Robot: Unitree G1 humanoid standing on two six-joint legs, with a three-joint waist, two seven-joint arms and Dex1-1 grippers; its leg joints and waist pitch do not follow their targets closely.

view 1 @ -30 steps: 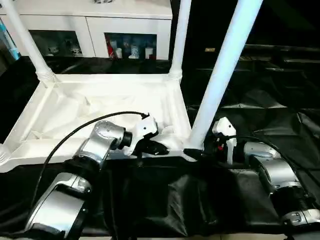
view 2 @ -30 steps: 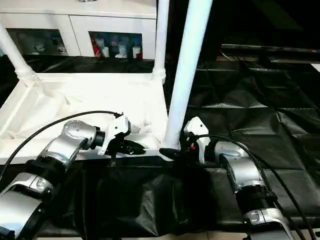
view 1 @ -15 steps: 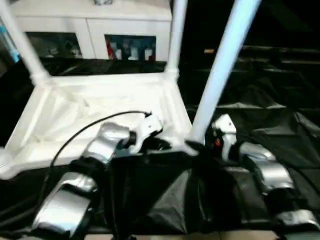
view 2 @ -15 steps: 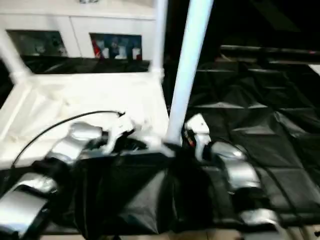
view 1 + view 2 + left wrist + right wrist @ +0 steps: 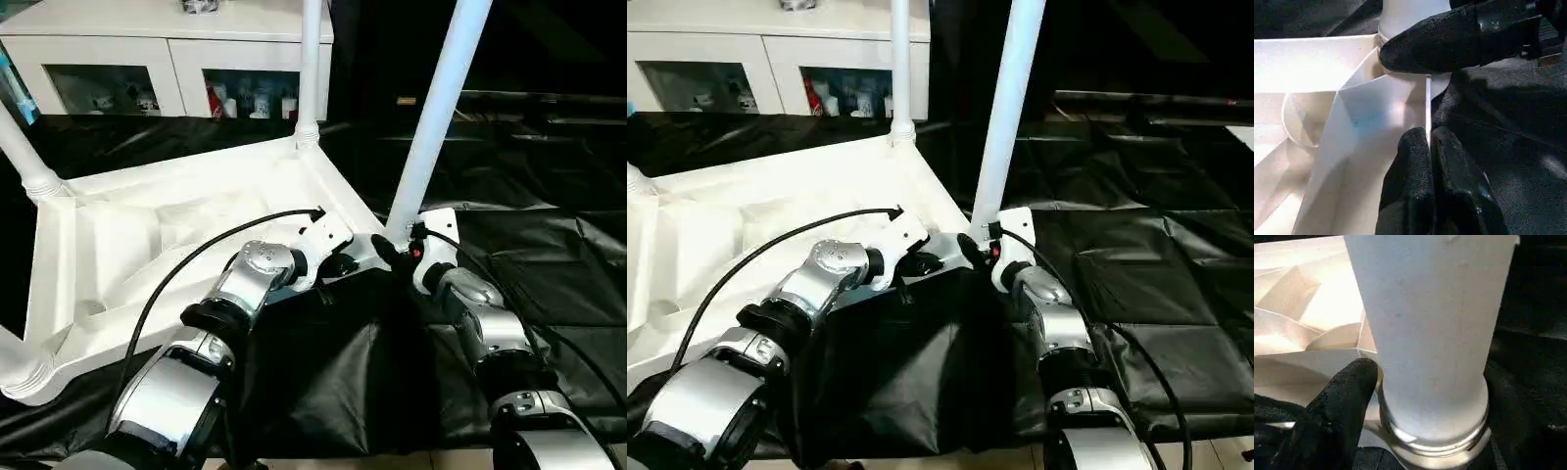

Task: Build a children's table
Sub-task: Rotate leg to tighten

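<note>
Item: children's table [image 5: 147, 220], white plastic, upside down on black-draped work table [image 5: 549, 274], ribbed underside up.

Legs: near-right leg [image 5: 431, 108] upright in corner socket [image 5: 1435, 443], just ahead of both grippers. Far leg [image 5: 310, 59] and both left legs [image 5: 20, 147] likewise upright in own corners.

Left gripper [image 5: 1428, 137]: pressed together, pinching thin rim [image 5: 1428, 98] of table top, just beside near-right corner.

Right gripper [image 5: 387, 253]: at foot of near-right leg, touching collar above socket. Clamped or merely resting against it: cannot tell.

Step in hand, by judgement: seating or tightening near-right leg in its socket, with top steadied at rim.

Handling notes:
- Hold rim pinch firm and low; light plastic top likely to slide on slick black cloth under any sideways push.
- Work leg close to collar, not higher up; long tube, much leverage, easy to tip whole frame.
- Push straight along leg axis into socket; check for even seam around collar before letting go.
- Avoid bending thin rim wall; flex there would twist corner and skew leg.
- Mind cables near corner; snag risk on release.

Progress, by judgement: late stage, four legs in view standing.
</note>
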